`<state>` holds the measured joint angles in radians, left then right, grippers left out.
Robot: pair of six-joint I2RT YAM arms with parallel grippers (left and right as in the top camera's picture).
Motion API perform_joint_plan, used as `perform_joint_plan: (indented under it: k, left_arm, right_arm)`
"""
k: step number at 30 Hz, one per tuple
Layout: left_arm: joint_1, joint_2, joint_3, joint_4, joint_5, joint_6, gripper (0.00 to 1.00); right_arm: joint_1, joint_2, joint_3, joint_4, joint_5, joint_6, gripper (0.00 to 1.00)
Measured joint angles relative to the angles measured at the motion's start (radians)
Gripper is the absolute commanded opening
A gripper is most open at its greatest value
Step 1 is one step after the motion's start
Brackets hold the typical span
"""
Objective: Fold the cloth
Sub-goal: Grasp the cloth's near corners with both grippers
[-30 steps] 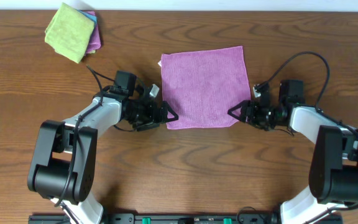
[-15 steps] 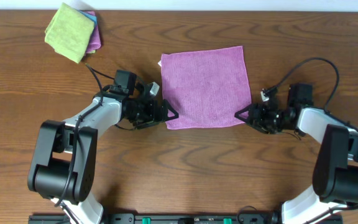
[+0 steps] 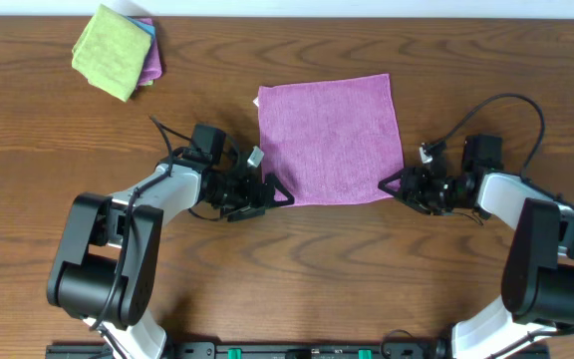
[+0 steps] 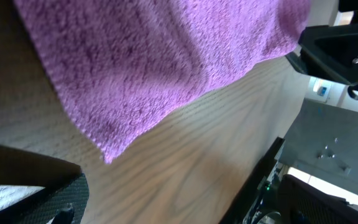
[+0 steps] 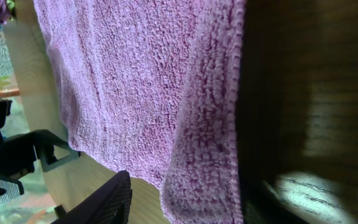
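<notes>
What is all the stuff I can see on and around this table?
cloth: one, light purple, spread flat mid-table
folded cloths: one pile, lime green on top with blue and purple edges showing under it, far left of the table; exact count unclear
table: one, brown wood, under everything
left arm: one, black and white, jaws wide open at the cloth's near left corner, holding nothing
right arm: one, black and white, jaws at the cloth's near right corner; grip unclear

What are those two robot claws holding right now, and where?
The left gripper holds nothing, open at the cloth's near corner. Whether the right gripper is pinching the other near corner cannot be told.
</notes>
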<state>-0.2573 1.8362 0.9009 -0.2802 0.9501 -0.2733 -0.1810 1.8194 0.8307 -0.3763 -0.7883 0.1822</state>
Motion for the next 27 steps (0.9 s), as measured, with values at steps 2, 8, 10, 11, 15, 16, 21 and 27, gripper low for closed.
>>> perform_joint_plan:
  k: [2, 8, 10, 11, 15, 16, 21, 27]
  left_arm:
    - [0.000, 0.000, -0.004, 0.032, -0.005, -0.005, 1.00]
    - [-0.005, 0.000, -0.005, 0.084, -0.023, -0.020, 1.00]
    - [-0.011, 0.000, -0.005, 0.092, -0.027, -0.022, 0.94]
    - [-0.017, 0.000, -0.005, 0.100, -0.039, -0.024, 0.93]
    - [-0.044, 0.008, -0.005, 0.114, -0.047, -0.034, 0.92]
    - [-0.051, 0.010, -0.005, 0.118, -0.044, -0.037, 0.91]
    - [-0.059, 0.025, -0.005, 0.136, -0.035, -0.051, 0.74]
    - [-0.059, 0.045, -0.009, 0.135, -0.063, -0.072, 0.44]
  right_arm:
    - [0.000, 0.000, -0.001, 0.000, 0.006, 0.000, 0.44]
    - [-0.001, 0.002, -0.001, 0.000, 0.013, 0.000, 0.44]
    - [-0.001, 0.002, -0.001, 0.001, 0.013, 0.000, 0.44]
    - [-0.001, 0.003, -0.001, 0.001, 0.013, 0.000, 0.44]
    - [-0.001, 0.003, -0.001, 0.002, 0.013, 0.000, 0.43]
    - [-0.001, 0.003, -0.001, 0.002, 0.013, 0.000, 0.43]
    - [-0.002, 0.005, -0.001, 0.002, 0.021, 0.001, 0.31]
    - [-0.008, 0.012, -0.002, 0.002, 0.049, 0.003, 0.22]
